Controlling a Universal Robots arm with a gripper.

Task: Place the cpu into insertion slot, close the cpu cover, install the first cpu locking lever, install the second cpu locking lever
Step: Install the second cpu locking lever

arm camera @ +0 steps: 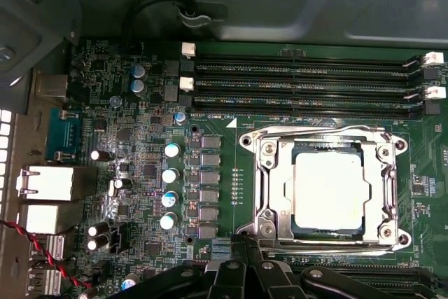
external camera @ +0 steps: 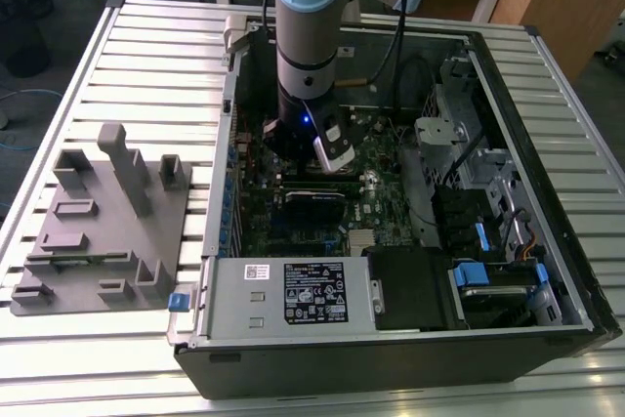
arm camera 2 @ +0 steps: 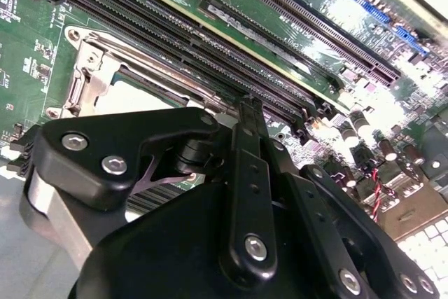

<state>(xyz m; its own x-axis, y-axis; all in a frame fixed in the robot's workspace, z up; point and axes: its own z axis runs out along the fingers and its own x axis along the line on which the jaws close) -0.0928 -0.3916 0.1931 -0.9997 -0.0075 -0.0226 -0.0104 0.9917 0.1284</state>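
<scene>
Arm: grey and pale-blue robot arm reaching down into the open black computer case [external camera: 547, 271] that lies on the slatted metal table [external camera: 146, 56], over the green motherboard [external camera: 376, 178].
Gripper: black linkage gripper [arm camera 2: 246, 113]; both wrist views show its fingers drawn together into a narrow tip with nothing between them.
Gripper position: the tip sits just beside the socket's edge, between the socket and the long black memory slots [arm camera 2: 210, 47] on that side.
Cpu: small flat square chip with a pale metal top [arm camera: 329, 190], lying flat inside the socket.
Insertion slot: square socket with a dark frame [arm camera: 324, 188], filled by the chip.
Cpu cover: thin silver-grey metal frame plate with a square window [arm camera: 269, 187], lying down flat around the chip.
Locking levers: thin wire levers [arm camera: 315, 132] run along the socket's edges; whether they are hooked home cannot be told.
Progress (judgement): chip seated and cover lowered; the work appears to be at the lever stage.
Risk 1: the tip could slide off a thin springy lever if it presses off-centre, letting the lever snap back.
Risk 2: a slip sideways could strike the memory slots just beside the tip.
Risk 3: pushing down on a cover not fully flat could load the chip unevenly.
</scene>
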